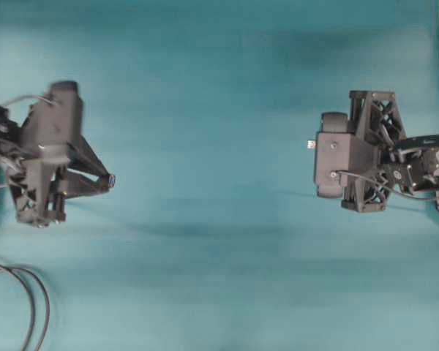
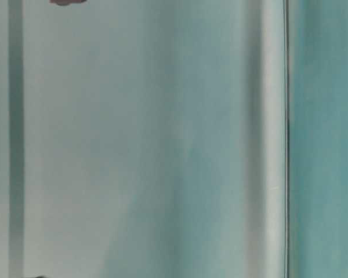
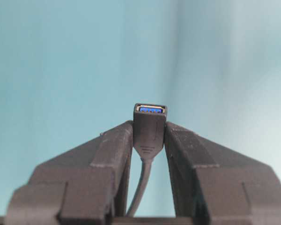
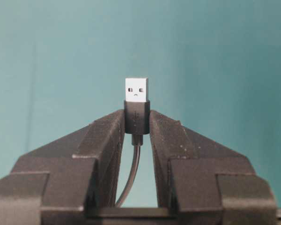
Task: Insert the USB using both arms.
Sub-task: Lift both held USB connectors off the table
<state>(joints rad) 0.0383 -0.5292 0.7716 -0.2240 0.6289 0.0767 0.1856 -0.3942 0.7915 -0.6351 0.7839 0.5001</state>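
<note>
- Above the teal bench [image 1: 219, 88], both arms hang well apart, and the wide gap between them is bare.
- Right claw [image 4: 136, 123]: nearly closed, both fingers clamped on the dark body of the USB [image 4: 136, 101]. Its silvery tip stands clear beyond the fingertips, and its thin cable runs back between the fingers.
- Left claw [image 3: 149, 136]: nearly closed on the socket [image 3: 150, 126], the all-dark connector with a blue insert showing at its open mouth. Its cable also trails back between the fingers.
- Location: in the overhead view the USB [image 1: 310, 145] sits at the inner end of the right claw, well to the right of the socket [image 1: 113, 180].
- Orientation: the USB's long axis lies along the claw's reach and the tip points toward the socket. The socket mouth points back toward it.
- Step in hand, as judged: bringing the two connectors together for mating.
- Recommended procedure: put both long axes on one line before closing the gap. Match the flat faces of plug and socket. Advance slowly, and hold both grips firm so neither connector slides back.
- The table-level view shows nothing useful.
</note>
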